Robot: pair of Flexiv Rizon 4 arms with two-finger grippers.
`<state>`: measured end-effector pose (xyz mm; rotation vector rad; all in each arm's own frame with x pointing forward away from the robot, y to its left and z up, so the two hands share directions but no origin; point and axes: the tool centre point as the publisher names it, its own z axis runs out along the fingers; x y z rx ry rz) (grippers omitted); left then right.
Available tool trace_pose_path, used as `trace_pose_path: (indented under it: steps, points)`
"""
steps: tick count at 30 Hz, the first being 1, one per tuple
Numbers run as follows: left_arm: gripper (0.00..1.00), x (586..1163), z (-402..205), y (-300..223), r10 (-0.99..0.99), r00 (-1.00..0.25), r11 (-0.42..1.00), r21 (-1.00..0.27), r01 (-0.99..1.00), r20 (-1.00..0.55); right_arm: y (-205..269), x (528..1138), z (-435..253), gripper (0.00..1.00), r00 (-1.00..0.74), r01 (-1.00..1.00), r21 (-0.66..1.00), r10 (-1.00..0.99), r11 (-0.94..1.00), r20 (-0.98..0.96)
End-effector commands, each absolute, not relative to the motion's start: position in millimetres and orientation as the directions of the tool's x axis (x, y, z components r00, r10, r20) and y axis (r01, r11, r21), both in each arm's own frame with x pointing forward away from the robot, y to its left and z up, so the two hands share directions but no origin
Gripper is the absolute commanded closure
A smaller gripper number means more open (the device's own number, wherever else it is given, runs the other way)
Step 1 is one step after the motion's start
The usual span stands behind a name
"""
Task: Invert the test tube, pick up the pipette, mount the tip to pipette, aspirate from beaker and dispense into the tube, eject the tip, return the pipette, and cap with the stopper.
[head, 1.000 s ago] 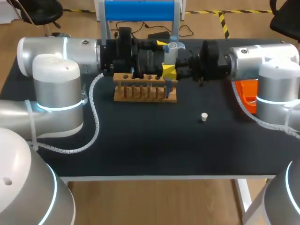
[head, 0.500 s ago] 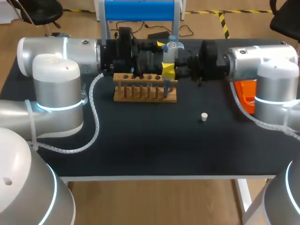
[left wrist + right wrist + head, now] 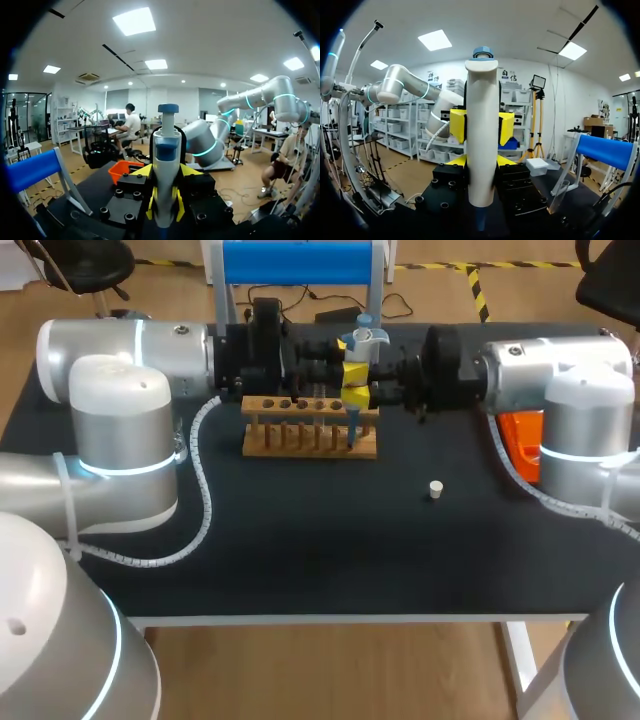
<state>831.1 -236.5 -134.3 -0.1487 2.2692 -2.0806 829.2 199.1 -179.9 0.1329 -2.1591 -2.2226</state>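
Plastic pipette (image 3: 366, 342): likely light, stiff, smooth barrel; grip mid-barrel, keep plunger free. Stands upright over right end of rack (image 3: 300, 440), far middle of desk (image 3: 320, 540). Clamped on it: right claw (image 3: 357, 390); left claw (image 3: 343, 368).

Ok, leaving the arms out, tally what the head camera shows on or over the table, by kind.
pipette: 1
wooden rack: 1
white stopper: 1
orange bin: 1
clear test tube: 1
Total: 5
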Motion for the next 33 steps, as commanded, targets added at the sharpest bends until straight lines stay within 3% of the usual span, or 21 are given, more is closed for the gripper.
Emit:
trace_pose_path:
  steps: [1,6,7,8,15,23,33]
  points:
    - [1.00,830,-135,-238,-0.114,-0.993,0.082,-0.996,-0.031,0.021,199,829,-180,1.00,-0.996,-0.034,0.999,-0.083,-0.030,-0.036]
    - [1.00,830,-135,-238,-0.114,-0.993,0.082,-0.996,-0.031,0.021,198,829,-180,0.99,-0.996,-0.034,0.999,-0.086,-0.021,-0.036]
    - [1.00,830,-135,-238,-0.114,-0.993,0.082,-0.996,-0.031,0.021,198,829,-180,0.57,-0.996,-0.034,0.999,-0.084,-0.020,-0.036]
    - [1.00,830,-135,-238,-0.114,-0.993,0.082,-0.996,-0.031,0.021,197,829,-179,0.00,-0.996,-0.034,0.999,-0.083,-0.020,-0.036]
    - [1.00,830,-135,-238,-0.114,-0.993,0.082,-0.996,-0.031,0.021,182,830,-177,0.00,-0.993,-0.024,0.999,-0.114,-0.024,-0.027]
    - [1.00,830,-135,-238,-0.114,-0.993,0.082,-0.996,-0.031,0.021,127,848,-168,0.00,-0.988,-0.036,0.999,-0.152,-0.023,-0.039]
    - [1.00,830,-135,-238,-0.114,-0.993,0.082,-0.996,-0.031,0.021,72,916,-174,0.00,-0.997,0.062,0.992,0.048,0.105,0.057]
